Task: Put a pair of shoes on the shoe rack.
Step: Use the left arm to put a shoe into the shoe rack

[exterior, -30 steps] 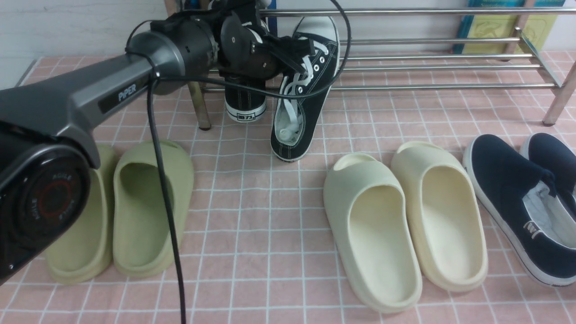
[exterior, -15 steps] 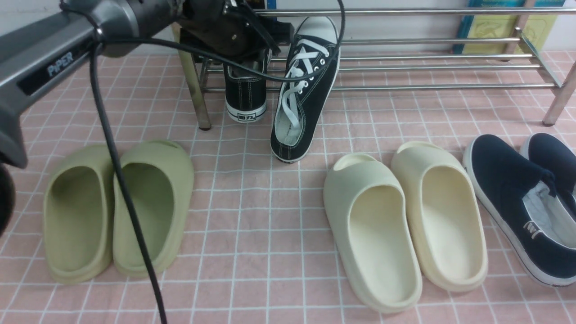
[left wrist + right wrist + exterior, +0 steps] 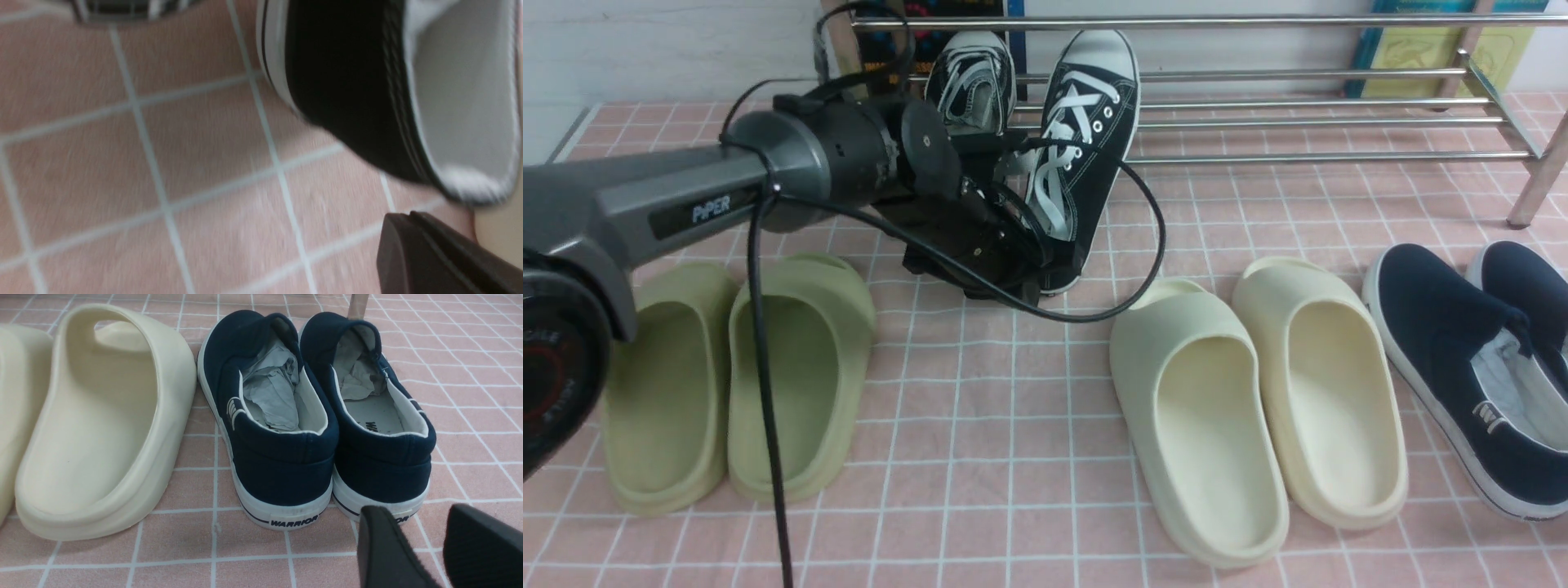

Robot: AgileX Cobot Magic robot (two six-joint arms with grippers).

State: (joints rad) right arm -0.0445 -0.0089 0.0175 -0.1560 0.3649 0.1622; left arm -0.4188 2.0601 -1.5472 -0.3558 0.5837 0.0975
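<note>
Two black sneakers with white laces lean toe-up against the chrome shoe rack [image 3: 1298, 122]. The right sneaker [image 3: 1086, 131] has its heel on the floor; the left sneaker [image 3: 970, 82] is half hidden behind my left arm. My left gripper [image 3: 1045, 273] is low by the right sneaker's heel [image 3: 347, 102], jaws shut with nothing between them; the left gripper [image 3: 408, 241] shows its fingers pressed together. My right gripper [image 3: 425, 539] stands open, empty, by the heels of the navy slip-ons.
Green slippers [image 3: 735, 376] lie front left, cream slippers [image 3: 1258, 392] front middle, navy slip-ons [image 3: 1470, 359] at the right. A black cable [image 3: 1143, 245] loops from my left wrist past the right sneaker. The rack's right leg [image 3: 1535, 180] stands on the pink tiled mat.
My left gripper has shut and dropped from the rack's top bar down to the floor beside the right sneaker's heel. Both sneakers stay leaning on the rack.
</note>
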